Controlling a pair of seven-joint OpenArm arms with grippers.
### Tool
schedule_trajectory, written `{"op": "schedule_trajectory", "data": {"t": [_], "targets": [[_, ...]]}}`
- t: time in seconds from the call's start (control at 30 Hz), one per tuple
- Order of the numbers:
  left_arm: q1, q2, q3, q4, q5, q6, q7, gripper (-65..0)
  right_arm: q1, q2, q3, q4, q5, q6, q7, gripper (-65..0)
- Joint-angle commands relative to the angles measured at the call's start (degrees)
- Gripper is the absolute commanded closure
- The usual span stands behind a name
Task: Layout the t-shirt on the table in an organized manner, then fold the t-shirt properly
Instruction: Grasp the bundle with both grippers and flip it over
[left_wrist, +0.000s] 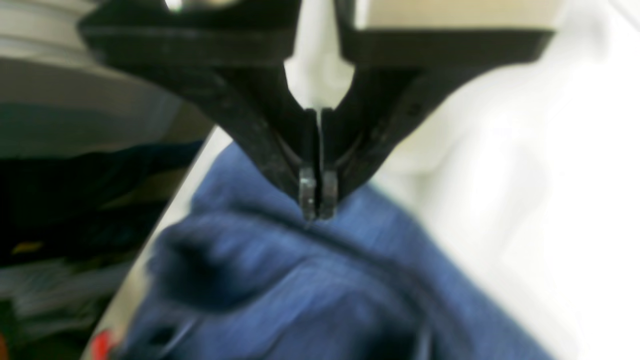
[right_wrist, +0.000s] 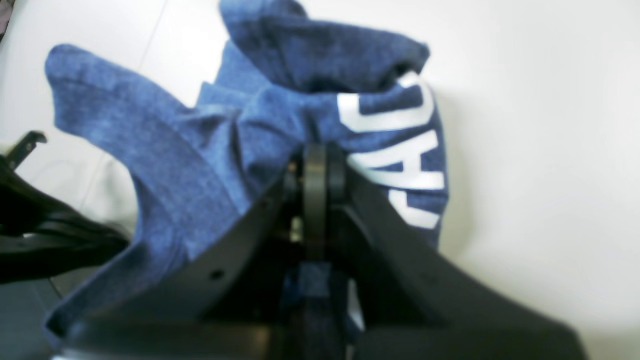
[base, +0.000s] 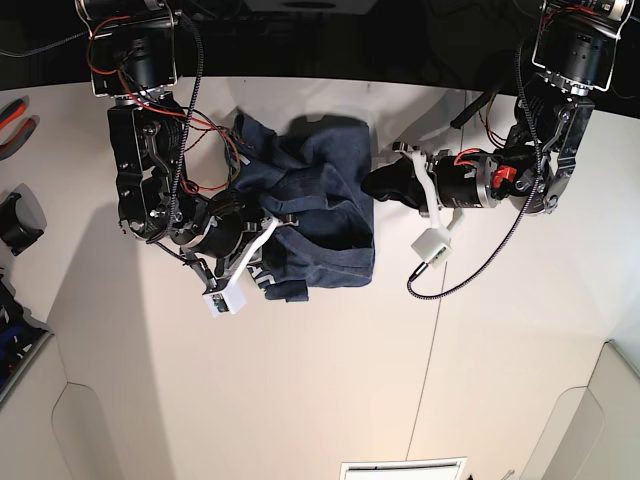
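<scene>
From my base view, working left to right, a pair of red-handled pliers (base: 14, 110) lies at the far left edge of the table (base: 330, 380), with a dark fixture (base: 18, 222) just below it, well clear of the arms. Next comes the right arm, reaching down from the top edge; its right gripper (base: 268, 232) is buried in the left side of the t-shirt (base: 325, 215). In my right wrist view the right gripper (right_wrist: 315, 165) has its jaws pressed together on a bunched fold of the t-shirt (right_wrist: 190, 150), and cloth runs down between the fingers.

The shirt sits in a crumpled heap in the upper middle of the table, close to the far edge, with one flap spreading toward the top. All the white surface below it is free, crossed only by thin seams; raised white corner panels (base: 80, 430) close in the bottom left and bottom right.

On the right of the heap, the left gripper (base: 385, 183) meets the shirt's right edge. In the left wrist view the left gripper (left_wrist: 318, 200) has its tips together with no gap, right at a ridge of the t-shirt (left_wrist: 310, 290); I cannot tell whether any cloth is pinched. The table edge runs close along that view's left.

White block lettering (right_wrist: 400, 150) shows on the shirt; I read only part of it, roughly "FAC".
</scene>
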Motion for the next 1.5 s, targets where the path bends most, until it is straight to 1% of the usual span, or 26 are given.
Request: {"op": "schedule_trajectory", "data": {"t": [0.0,0.1,0.2,0.3,0.4,0.43,0.47,0.53,0.6,0.63,0.73,0.77,0.83,0.93,0.97,1.0,1.07,1.1,1.17,1.23,1.3,1.37,1.43,1.47], "targets": [[-1.1,-0.1,-0.3,2.2,-2.5,-0.6,-0.5,0.0,1.4,-0.1,0.0,0.7,0.9,0.2,0.7,0.0],[-1.1,1.6,-0.5,6.8,-3.1,-0.6,1.2,0.0,2.6,-0.1,0.0,0.7,0.9,0.2,0.6,0.0],[-1.0,4.5,-0.5,12.6,-2.8,-0.6,2.2,0.0,3.7,-0.1,0.0,0.7,0.7,0.2,0.6,0.0],[-0.9,8.1,-0.4,16.7,0.7,-0.6,2.6,-1.0,4.0,-0.1,0.0,0.7,0.3,0.2,0.6,0.0],[-0.9,10.8,-0.4,17.2,3.9,-0.6,2.9,-24.8,3.9,0.0,0.0,0.7,-0.9,0.2,0.5,0.0],[-0.9,11.3,-0.4,17.2,5.9,-0.6,2.9,-29.6,3.9,0.1,0.0,0.7,-0.9,0.2,0.3,0.0],[-0.9,11.5,-0.4,17.1,7.8,-0.6,2.8,-30.9,3.9,0.2,0.1,0.7,-0.9,0.2,0.3,0.0],[-0.8,11.3,-0.4,17.0,9.8,-0.6,2.8,-30.9,3.9,0.2,0.1,0.7,-0.9,0.2,0.3,0.0],[-0.7,11.3,-0.4,16.7,10.5,-0.6,2.6,-30.9,3.9,0.2,0.0,0.7,-0.8,0.2,0.3,0.0],[-0.7,11.3,-0.4,16.2,11.1,-0.6,1.7,-30.9,3.9,0.2,0.0,0.7,-0.7,0.2,0.3,0.0],[-0.7,11.3,0.0,13.1,16.6,-0.6,-2.4,-30.9,3.9,0.2,0.0,0.7,-0.8,0.2,0.3,0.0],[-0.7,11.3,0.3,11.8,17.6,-0.6,-2.8,-30.9,3.9,0.2,0.0,0.7,-0.8,0.2,0.3,0.0],[-0.7,11.3,1.0,9.3,17.2,-0.6,-2.8,-30.9,3.9,0.2,0.0,0.7,-0.8,0.2,0.3,0.0],[-0.2,11.3,1.9,8.4,14.3,-0.6,-2.4,-30.3,3.9,0.2,0.0,0.7,-0.8,0.2,0.3,0.0],[-0.1,11.3,2.0,8.4,12.5,-0.6,-1.7,-27.5,3.9,0.2,0.0,0.7,-0.8,0.2,0.3,0.0],[-0.1,11.2,2.0,8.4,10.6,-0.6,-0.2,-21.8,3.9,0.2,0.0,0.7,-0.8,0.2,0.3,0.0],[-0.1,11.2,2.0,8.5,7.3,-0.6,3.7,-6.2,3.9,0.2,0.0,0.7,-0.8,0.2,0.3,0.0],[-0.1,11.2,2.0,8.6,5.9,-0.6,5.8,0.0,3.9,0.2,0.0,0.7,-0.9,0.2,0.3,0.0],[-0.1,10.9,2.0,8.7,3.1,-0.6,8.9,0.0,3.9,0.2,0.0,0.7,-0.9,0.2,0.3,0.0],[-0.1,9.8,2.0,8.7,-0.1,-0.6,10.0,0.0,3.9,0.2,0.0,0.7,-1.0,0.2,0.3,0.0],[-0.1,8.1,2.0,8.8,-3.0,-0.6,11.5,0.0,3.9,0.2,0.0,0.7,-2.0,0.2,0.3,0.0],[-0.1,5.9,2.0,8.8,-5.9,-0.6,14.6,0.0,3.9,0.2,0.1,0.7,-3.0,0.2,0.3,0.0],[-0.1,3.5,1.9,8.8,-8.8,-0.6,17.3,0.0,3.9,0.2,0.0,0.7,-3.0,0.2,0.2,0.0],[-0.1,2.3,1.9,8.8,-10.1,-0.6,17.8,0.0,3.9,0.2,0.0,0.7,-3.0,0.2,0.2,0.0]]}}
